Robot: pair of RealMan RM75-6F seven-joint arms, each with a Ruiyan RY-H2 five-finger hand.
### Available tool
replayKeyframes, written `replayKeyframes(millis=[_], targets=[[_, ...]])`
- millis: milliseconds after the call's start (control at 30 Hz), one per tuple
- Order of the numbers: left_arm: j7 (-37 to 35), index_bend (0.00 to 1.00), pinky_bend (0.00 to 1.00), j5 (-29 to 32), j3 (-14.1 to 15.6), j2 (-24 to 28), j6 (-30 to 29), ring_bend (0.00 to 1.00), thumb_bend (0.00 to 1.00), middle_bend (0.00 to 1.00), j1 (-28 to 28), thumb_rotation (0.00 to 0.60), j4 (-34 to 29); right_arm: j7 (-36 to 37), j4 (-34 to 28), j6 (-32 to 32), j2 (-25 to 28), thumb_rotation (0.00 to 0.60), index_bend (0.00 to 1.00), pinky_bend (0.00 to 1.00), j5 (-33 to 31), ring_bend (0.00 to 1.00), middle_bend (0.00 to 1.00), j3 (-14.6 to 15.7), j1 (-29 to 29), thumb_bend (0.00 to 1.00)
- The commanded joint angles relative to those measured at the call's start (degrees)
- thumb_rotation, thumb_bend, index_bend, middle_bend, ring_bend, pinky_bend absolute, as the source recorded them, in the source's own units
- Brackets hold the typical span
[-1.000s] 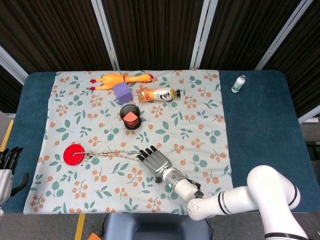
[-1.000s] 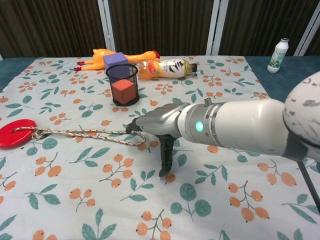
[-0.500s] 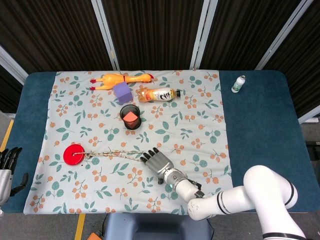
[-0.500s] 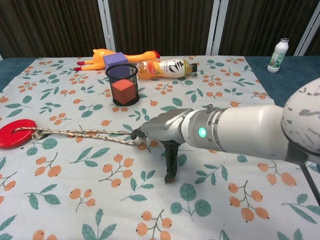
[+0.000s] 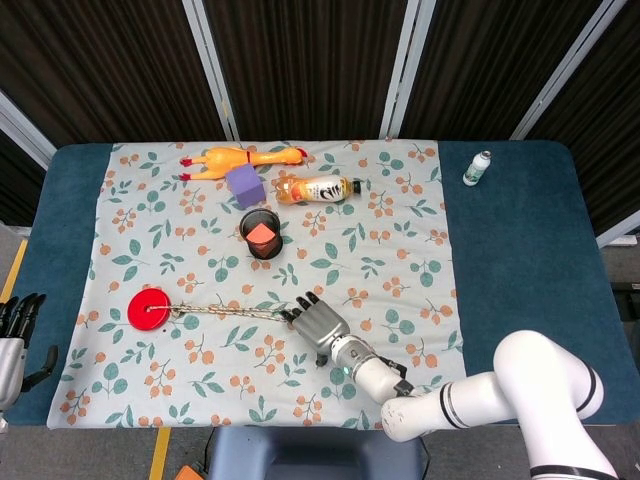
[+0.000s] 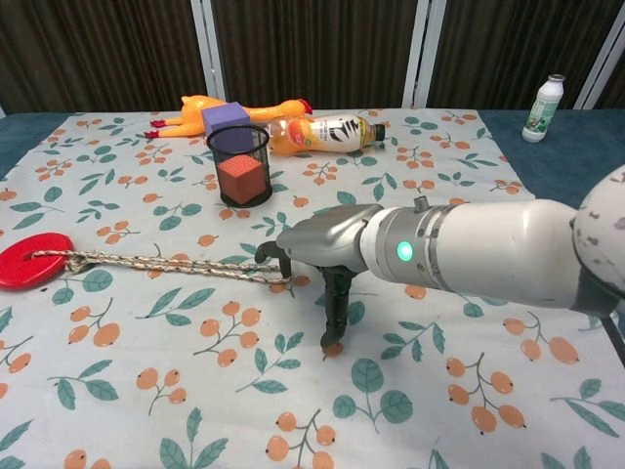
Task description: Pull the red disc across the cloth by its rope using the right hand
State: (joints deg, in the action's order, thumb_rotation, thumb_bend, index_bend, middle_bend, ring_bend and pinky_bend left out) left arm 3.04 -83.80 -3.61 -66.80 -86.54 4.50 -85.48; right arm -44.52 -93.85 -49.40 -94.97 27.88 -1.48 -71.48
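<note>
1 flat red disc (image 6: 32,261) | braided rope (image 6: 166,262) hooked by right hand (image 6: 317,249) fingers (image 6: 274,256) | floral cloth (image 6: 410,156)

two bottles (image 5: 318,188) (image 5: 478,167), two cubes (image 5: 244,184) (image 5: 261,235), one disc (image 5: 148,308)

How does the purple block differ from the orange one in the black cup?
The purple block sits in the open on the cloth, against the rubber chicken; the orange block stands inside the black mesh cup. The purple one rests flat, the orange one looks tilted on a corner. Both are plain cubes.
</note>
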Motion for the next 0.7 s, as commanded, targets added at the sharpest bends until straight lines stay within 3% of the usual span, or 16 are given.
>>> replayKeyframes(millis=[33, 233, 467, 600, 700], targets=[[0.01, 0.00, 0.08, -0.05, 0.03, 0.01, -0.05, 0.00, 0.46, 0.06, -0.04, 0.567, 0.00, 0.74, -0.31, -0.22, 0.30, 0.600, 0.00, 0.00, 1.03, 0.02, 0.45, -0.05, 0.38, 0.23], [0.00, 0.00, 0.08, -0.03, 0.01, -0.04, 0.01, 0.00, 0.46, 0.06, -0.04, 0.570, 0.04, 1.73, -1.42, 0.02, 1.51, 0.600, 0.00, 0.00, 1.51, 0.12, 0.58, -0.11, 0.65, 0.27], [-0.02, 0.00, 0.08, -0.08, -0.01, -0.08, -0.05, 0.00, 0.46, 0.06, -0.07, 0.571, 0.12, 2.51, -2.29, -0.32, 2.51, 0.600, 0.01, 0.00, 1.03, 0.23, 0.65, -0.26, 0.82, 0.37], [-0.09, 0.00, 0.08, -0.03, 0.05, -0.11, -0.03, 0.00, 0.46, 0.06, -0.16, 0.572, 0.21, 3.36, -2.76, -2.11, 2.61, 0.600, 0.27, 0.03, 2.70, 0.40, 0.72, -0.68, 1.55, 0.47], [-0.09, 0.00, 0.08, -0.05, 0.09, -0.19, -0.06, 0.00, 0.46, 0.06, -0.21, 0.568, 0.23, 4.77, -2.67, -3.47, 2.36, 0.600, 0.44, 0.22, 5.45, 0.52, 0.77, -0.94, 2.74, 0.56]])
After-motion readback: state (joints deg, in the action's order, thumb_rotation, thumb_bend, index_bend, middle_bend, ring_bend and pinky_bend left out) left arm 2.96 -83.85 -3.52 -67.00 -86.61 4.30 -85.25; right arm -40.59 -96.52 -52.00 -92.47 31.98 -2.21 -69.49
